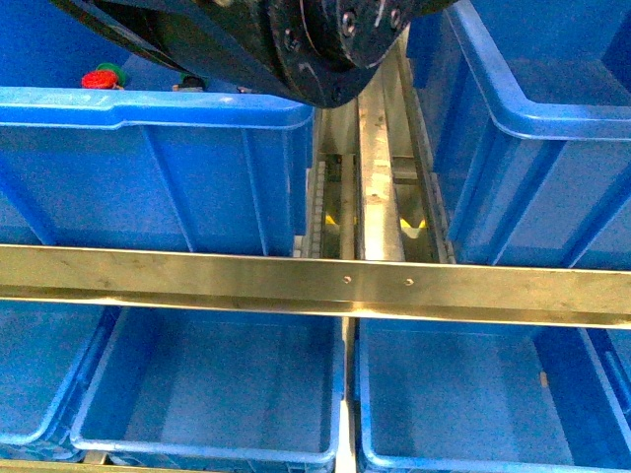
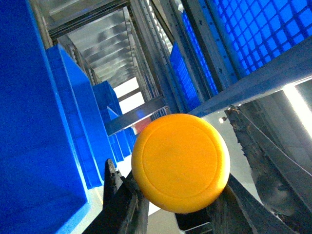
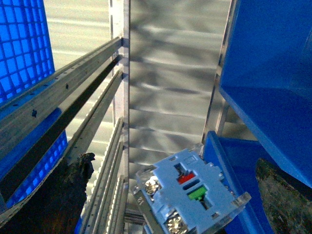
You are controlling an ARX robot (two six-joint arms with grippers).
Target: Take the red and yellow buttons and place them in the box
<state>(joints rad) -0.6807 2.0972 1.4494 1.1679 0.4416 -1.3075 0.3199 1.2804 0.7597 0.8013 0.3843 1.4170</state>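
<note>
Since the left end effector (image 2: 178, 197) is clamped on the yellow button (image 2: 180, 163), it should hold tight and move slowly over a box (image 1: 202, 451) before letting go.

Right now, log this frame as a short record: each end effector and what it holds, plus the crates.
left end effector: shut on yellow button
right end effector: pale block with red and green inserts between its fingers; grip unclear
upper left crate: red cap and green cap seen over its rim
</note>
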